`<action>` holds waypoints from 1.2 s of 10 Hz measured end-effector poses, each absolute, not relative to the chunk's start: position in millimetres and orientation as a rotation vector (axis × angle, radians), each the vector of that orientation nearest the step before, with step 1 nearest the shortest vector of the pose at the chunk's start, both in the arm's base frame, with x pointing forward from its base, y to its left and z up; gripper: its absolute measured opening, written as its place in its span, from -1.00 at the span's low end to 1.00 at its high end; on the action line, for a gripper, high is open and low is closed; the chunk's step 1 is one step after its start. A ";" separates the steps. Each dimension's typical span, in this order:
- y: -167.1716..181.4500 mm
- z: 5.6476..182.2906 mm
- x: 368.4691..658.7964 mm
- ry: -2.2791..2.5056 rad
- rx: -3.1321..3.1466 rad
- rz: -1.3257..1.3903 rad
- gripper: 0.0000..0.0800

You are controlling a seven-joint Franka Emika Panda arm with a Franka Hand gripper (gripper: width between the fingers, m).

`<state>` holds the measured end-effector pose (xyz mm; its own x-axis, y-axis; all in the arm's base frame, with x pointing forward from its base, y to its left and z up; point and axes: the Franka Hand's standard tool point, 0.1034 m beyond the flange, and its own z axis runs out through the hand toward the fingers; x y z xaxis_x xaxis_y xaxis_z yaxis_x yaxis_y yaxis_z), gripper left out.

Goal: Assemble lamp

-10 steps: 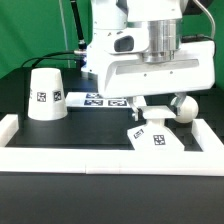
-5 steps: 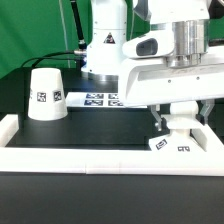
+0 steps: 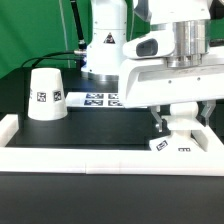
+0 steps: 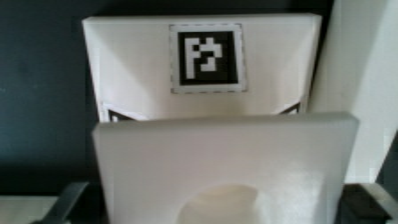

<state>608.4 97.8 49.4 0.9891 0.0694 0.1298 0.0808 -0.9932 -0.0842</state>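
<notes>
Low over the bulb (image 3: 180, 125) and base (image 3: 176, 147) at lower right with the gripper (image 3: 181, 116); impossible to tell jaws pinching the bulb from jaws merely flanking it. Risks tipping it or skidding the base if off-centre. Shade (image 3: 44, 95) upright at left.

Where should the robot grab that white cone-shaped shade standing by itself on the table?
Probably its narrow upper end, coming straight down from above. The shade stands upright on the table, small end up, with nothing touching it. The sides taper, so the top is the slimmest part to pinch; the wide bottom looks too broad.
</notes>
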 end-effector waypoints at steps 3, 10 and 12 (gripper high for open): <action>97.9 49.3 608.3 -0.117 -3.044 -0.194 0.67; 115.4 77.8 534.0 -0.093 -3.061 -0.131 0.75; 115.5 76.2 531.0 -0.087 -3.058 -0.122 0.75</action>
<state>531.0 115.5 76.2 0.9952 0.0533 0.0820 0.0596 -0.9952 -0.0771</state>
